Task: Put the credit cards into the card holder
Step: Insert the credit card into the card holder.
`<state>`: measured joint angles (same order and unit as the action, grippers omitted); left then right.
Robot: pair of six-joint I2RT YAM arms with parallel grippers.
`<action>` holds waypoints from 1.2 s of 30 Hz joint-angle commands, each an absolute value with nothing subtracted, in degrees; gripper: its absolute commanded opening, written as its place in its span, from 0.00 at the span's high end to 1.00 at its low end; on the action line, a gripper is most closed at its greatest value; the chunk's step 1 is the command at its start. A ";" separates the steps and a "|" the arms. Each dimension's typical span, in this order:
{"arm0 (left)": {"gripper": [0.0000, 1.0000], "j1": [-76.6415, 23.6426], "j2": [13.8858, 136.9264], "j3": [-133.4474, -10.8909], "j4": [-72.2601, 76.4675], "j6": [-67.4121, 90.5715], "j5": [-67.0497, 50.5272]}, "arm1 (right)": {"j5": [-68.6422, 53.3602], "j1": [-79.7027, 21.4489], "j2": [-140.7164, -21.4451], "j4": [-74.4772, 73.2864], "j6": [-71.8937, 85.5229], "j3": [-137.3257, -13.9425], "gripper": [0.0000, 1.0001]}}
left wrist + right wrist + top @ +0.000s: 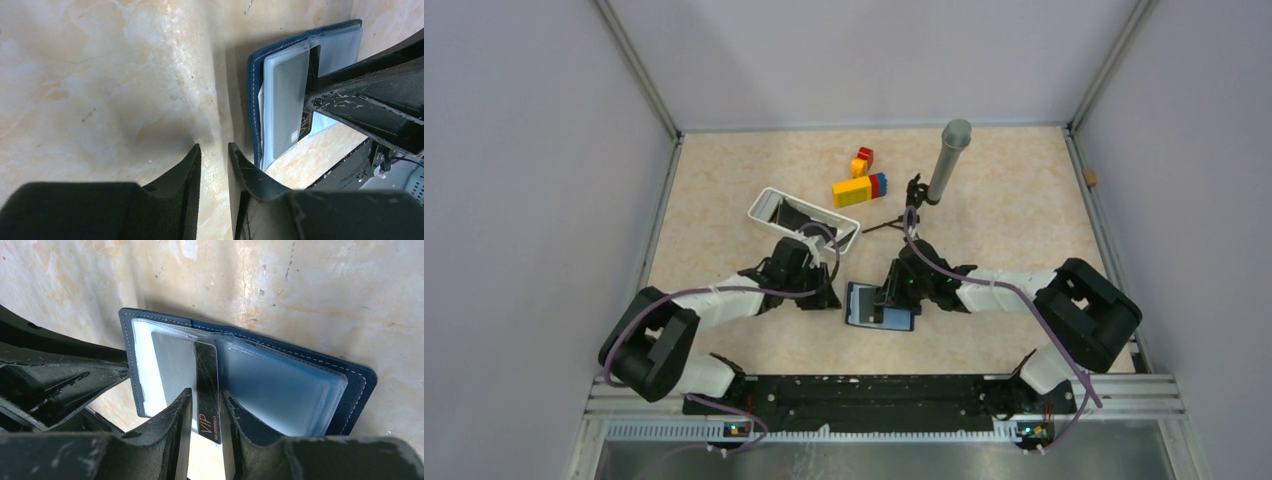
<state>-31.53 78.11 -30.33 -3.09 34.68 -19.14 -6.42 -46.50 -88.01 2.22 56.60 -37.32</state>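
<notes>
Right pincer (206,392) straddles the glossy black rectangular card (206,360), guiding it into a clear pocket of the open navy-blue wallet (357,385); actual clamping cannot be confirmed. Left pincer (215,147), slightly parted and empty, hovers alongside, probably to steady the wallet.

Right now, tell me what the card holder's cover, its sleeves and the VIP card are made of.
The card holder cover: probably leather or an imitation, navy, matte, pale stitching along its edge. The sleeves: clear soft plastic, shiny, frosted, light glinting off them. The VIP card: likely hard plastic, black, glossy, fine scratches, gold print.
</notes>
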 commanded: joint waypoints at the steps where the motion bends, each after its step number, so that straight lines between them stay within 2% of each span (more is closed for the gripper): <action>1: 0.75 -31.35 79.80 -30.44 1.57 35.39 -22.38 | -4.66 -47.44 -86.94 0.18 55.62 -38.82 0.74; 3: 0.79 -31.42 80.03 -30.20 2.70 35.98 -23.33 | -4.77 -47.61 -87.13 0.18 55.65 -38.98 0.77; 7: 0.79 -31.52 80.72 -29.64 4.89 37.46 -24.97 | -5.18 -47.98 -87.61 0.13 55.86 -39.76 0.80; 22: 0.83 -33.75 84.82 -30.71 5.43 39.95 -23.83 | -6.07 -50.17 -91.31 2.77 56.69 -44.51 0.80; 30: 0.65 -32.28 77.80 -29.65 -3.34 37.19 -16.93 | -3.88 -50.20 -91.75 1.38 56.54 -43.03 0.81; 36: 0.60 -30.15 72.98 -28.30 -6.86 38.13 -14.34 | -3.35 -50.25 -92.05 1.53 56.95 -41.77 0.81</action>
<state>-31.51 76.93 -29.61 -3.55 38.39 -17.63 -4.67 -49.47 -91.57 0.78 56.77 -42.02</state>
